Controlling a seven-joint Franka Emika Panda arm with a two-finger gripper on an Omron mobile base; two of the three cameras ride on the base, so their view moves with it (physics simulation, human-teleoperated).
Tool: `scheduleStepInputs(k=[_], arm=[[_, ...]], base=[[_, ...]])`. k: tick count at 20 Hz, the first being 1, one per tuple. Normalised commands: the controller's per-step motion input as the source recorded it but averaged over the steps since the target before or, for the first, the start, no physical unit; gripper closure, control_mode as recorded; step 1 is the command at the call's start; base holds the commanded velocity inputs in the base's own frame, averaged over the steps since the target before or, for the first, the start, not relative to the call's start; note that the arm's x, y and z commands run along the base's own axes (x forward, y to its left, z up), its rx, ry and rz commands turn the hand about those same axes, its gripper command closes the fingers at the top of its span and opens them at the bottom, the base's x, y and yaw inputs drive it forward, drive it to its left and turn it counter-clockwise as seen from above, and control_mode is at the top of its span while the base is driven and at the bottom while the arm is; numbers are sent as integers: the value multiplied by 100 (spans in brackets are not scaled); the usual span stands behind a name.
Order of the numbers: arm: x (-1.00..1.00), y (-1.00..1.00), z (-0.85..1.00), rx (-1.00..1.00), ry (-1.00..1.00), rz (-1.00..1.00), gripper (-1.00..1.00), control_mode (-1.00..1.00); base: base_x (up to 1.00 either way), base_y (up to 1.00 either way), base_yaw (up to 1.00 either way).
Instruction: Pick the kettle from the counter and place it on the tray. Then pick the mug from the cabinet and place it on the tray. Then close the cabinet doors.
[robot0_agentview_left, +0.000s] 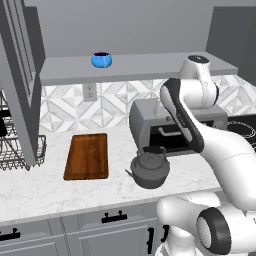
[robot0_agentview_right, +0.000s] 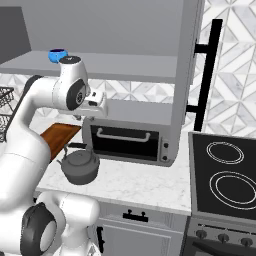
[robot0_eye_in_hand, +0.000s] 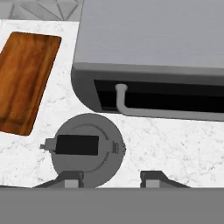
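Currently the kettle (robot0_agentview_left: 149, 169) is sitting upright on the white marble desk (robot0_agentview_left: 60, 192), just in front of the toaster oven (robot0_agentview_left: 165, 122) and right of the tray (robot0_agentview_left: 87, 155), not touching it. Tray is lying flat on desk, nothing on it. Pincer (robot0_eye_in_hand: 112, 180) is hovering above the desk, looking down; jaws standing partly apart w/ nothing between them, one fingertip (robot0_eye_in_hand: 72, 180) over the kettle's near edge, other over bare marble. Kettle's black handle (robot0_eye_in_hand: 78, 145) is showing across the lid in hand view. Mug (robot0_agentview_left: 101, 60) is sitting on the cabinet (robot0_agentview_left: 150, 65) shelf, well above the tray. Cabinet doors are standing open: left door (robot0_agentview_left: 17, 75) by the wire rack (robot0_agentview_left: 20, 150), right door (robot0_agentview_right: 187, 75) beside the stove (robot0_agentview_right: 225, 175).
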Motion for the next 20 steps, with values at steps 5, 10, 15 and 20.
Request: scheduleStepInputs(k=[5, 10, 15, 20], arm=[[-29, 0, -5, 9, -1, 0, -100, -100], [-52, 5, -15, 17, -5, 0, -100, -100], [-8, 30, -25, 8, 2, -14, -100, -100], [23, 31, -23, 0, 3, -18, -100, -100]], base=[[0, 0, 0], [0, 0, 0], [0, 0, 0], [0, 0, 0]])
